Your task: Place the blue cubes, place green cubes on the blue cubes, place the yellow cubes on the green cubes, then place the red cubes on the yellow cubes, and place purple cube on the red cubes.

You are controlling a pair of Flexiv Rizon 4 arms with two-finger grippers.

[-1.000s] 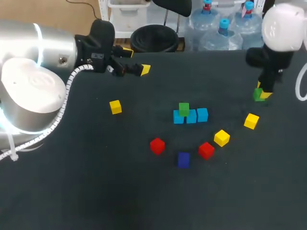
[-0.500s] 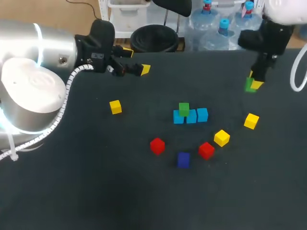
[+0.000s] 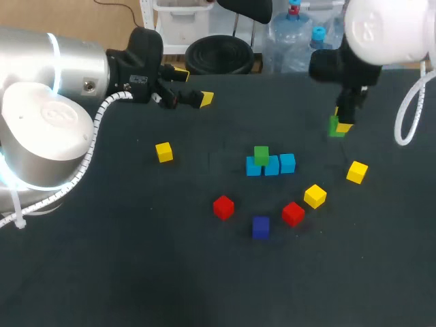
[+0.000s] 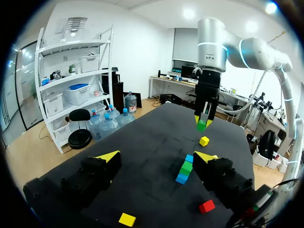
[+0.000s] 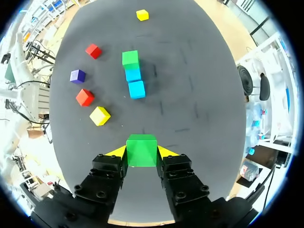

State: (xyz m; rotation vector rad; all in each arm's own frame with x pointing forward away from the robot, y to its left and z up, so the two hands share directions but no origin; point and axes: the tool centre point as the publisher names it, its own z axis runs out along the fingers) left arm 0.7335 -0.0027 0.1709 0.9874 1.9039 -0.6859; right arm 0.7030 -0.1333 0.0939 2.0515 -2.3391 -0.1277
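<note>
Three light-blue cubes lie in a row mid-table, and a green cube rests on the row's left end. My right gripper hangs above the table to the right of the row, shut on a second green cube. In the right wrist view that cube sits between the yellow tips, with the blue row ahead. My left gripper stands open and empty at the far left; its own view shows the right gripper beyond the row.
Yellow cubes lie at the left, right and front right. Two red cubes and a purple cube lie in front of the blue row.
My right arm has lifted the green cube from the table's right side and carried it leftward and farther back. The left arm has not moved.
</note>
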